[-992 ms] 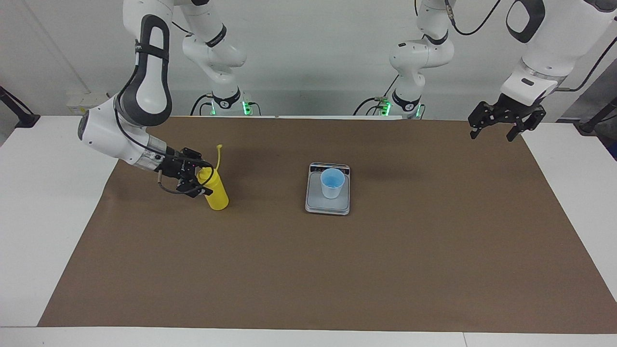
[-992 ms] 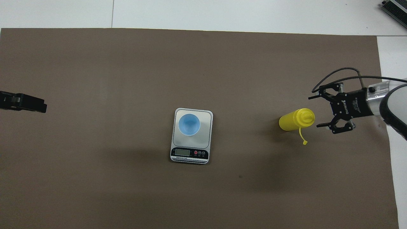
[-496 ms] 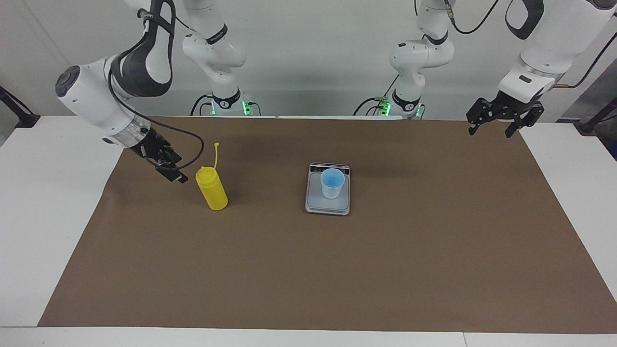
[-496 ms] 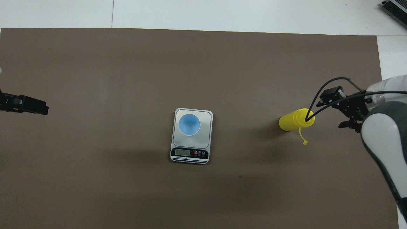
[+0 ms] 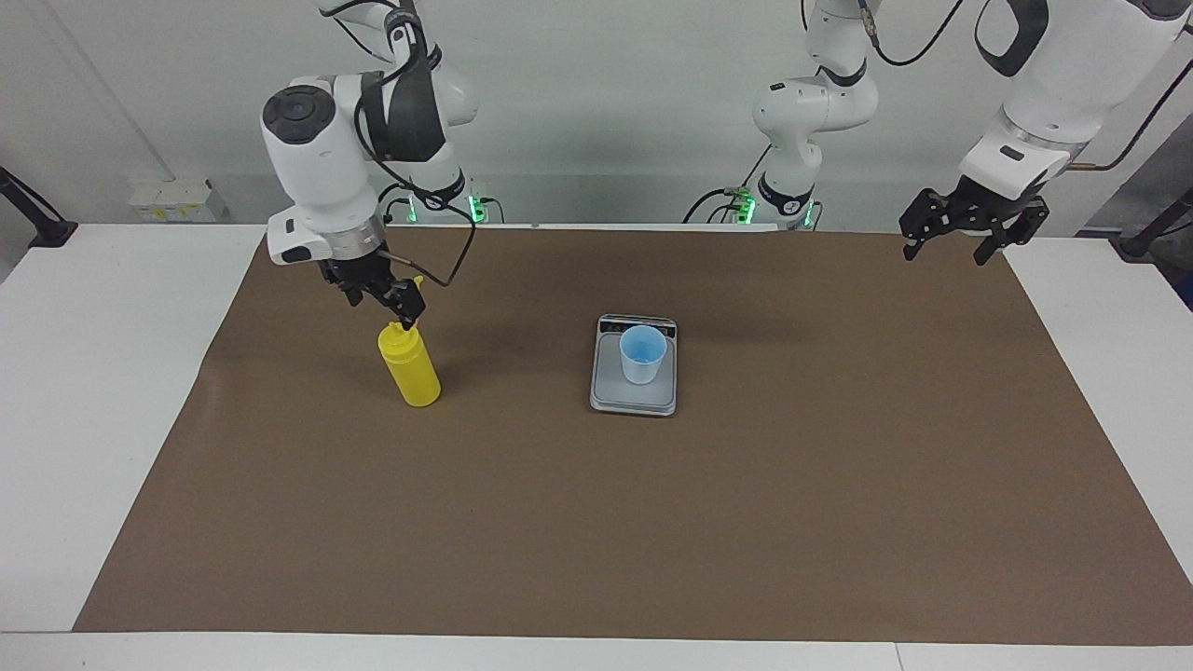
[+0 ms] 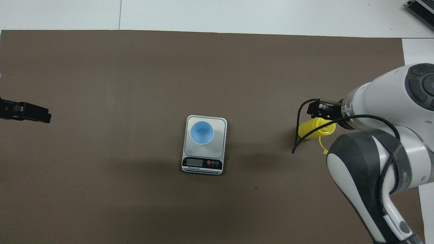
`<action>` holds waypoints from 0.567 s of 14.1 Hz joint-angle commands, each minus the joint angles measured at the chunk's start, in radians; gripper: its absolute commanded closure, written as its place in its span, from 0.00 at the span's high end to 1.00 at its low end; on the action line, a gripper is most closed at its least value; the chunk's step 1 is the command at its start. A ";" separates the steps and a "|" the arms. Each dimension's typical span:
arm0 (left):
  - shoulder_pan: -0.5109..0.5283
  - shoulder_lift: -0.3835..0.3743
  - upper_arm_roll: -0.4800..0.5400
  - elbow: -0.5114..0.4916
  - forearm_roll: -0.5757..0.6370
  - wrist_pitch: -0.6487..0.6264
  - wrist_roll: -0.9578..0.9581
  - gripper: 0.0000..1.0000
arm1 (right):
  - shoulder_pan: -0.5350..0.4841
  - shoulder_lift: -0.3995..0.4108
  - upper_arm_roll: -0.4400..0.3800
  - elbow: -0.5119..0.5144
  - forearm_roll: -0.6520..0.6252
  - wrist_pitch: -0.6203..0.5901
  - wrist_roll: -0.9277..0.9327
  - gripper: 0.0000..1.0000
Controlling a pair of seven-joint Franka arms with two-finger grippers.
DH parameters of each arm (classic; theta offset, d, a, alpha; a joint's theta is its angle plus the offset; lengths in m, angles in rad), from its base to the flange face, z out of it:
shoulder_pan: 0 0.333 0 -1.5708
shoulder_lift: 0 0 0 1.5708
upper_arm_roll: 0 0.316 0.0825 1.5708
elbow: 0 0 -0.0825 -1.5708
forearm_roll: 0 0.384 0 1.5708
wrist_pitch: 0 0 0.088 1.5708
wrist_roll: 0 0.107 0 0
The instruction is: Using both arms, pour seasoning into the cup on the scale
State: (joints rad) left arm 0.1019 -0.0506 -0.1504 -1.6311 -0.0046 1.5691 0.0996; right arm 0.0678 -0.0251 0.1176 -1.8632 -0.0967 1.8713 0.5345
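The seasoning (image 5: 411, 370) (image 6: 306, 130), a yellow squeeze bottle, stands upright on the brown mat toward the right arm's end of the table. Its cap strap sticks up beside the nozzle. My right gripper (image 5: 382, 303) (image 6: 319, 112) points down just over the bottle's cap, open, holding nothing. The light blue cup (image 5: 642, 355) (image 6: 201, 133) stands on the scale (image 5: 634, 401) (image 6: 219, 123) at the middle of the mat. My left gripper (image 5: 943, 250) (image 6: 26, 112) hangs open and empty in the air over the mat's edge at the left arm's end.
A brown mat (image 5: 652, 522) covers most of the white table (image 5: 84, 373). A black cable loop (image 6: 296, 135) from the right wrist hangs beside the bottle. The right arm's elbow and forearm (image 6: 379, 169) cover the mat nearer the robots than the bottle.
The right arm has swung up from beside the bottle, turning its gripper from sideways to pointing down over the cap. The bottle stays put. The left gripper has barely shifted.
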 commanded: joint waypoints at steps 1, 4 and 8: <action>0.007 -0.026 -0.002 -0.021 0.018 -0.012 -0.006 1.00 | -0.016 -0.004 0.002 0.071 -0.008 -0.015 -0.140 1.00; 0.005 -0.026 -0.002 -0.021 0.017 -0.012 -0.006 1.00 | -0.026 -0.007 -0.003 0.152 0.003 -0.069 -0.189 1.00; 0.007 -0.026 -0.002 -0.021 0.017 -0.012 -0.006 1.00 | -0.060 -0.004 -0.009 0.223 0.064 -0.152 -0.223 1.00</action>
State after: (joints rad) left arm 0.1031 -0.0509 -0.1496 -1.6311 -0.0041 1.5690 0.0996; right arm 0.0382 -0.0357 0.1062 -1.6641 -0.0656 1.7472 0.3575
